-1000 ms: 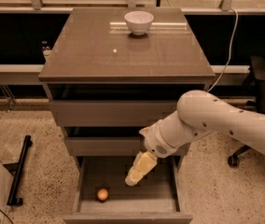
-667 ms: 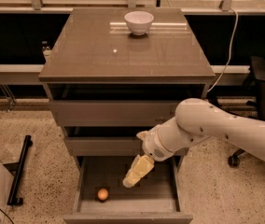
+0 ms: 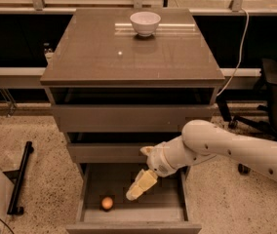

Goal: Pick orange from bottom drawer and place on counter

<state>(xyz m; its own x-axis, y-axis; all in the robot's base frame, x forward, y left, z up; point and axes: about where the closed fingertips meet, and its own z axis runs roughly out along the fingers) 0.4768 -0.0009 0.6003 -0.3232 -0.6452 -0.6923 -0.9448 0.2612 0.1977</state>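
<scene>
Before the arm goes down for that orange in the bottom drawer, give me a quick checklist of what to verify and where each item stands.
1. Bottom drawer pulled out: ok, its floor is in view.
2. Orange visible: ok, it lies on the drawer floor, front left.
3. Gripper lined up with the orange: not ok, it hangs in the drawer opening to the orange's right, apart from it.
4. Way from gripper to orange: ok, nothing lies between them.
5. Room on the counter: ok, the white bowl sits at the far edge, with bare surface nearer.
</scene>
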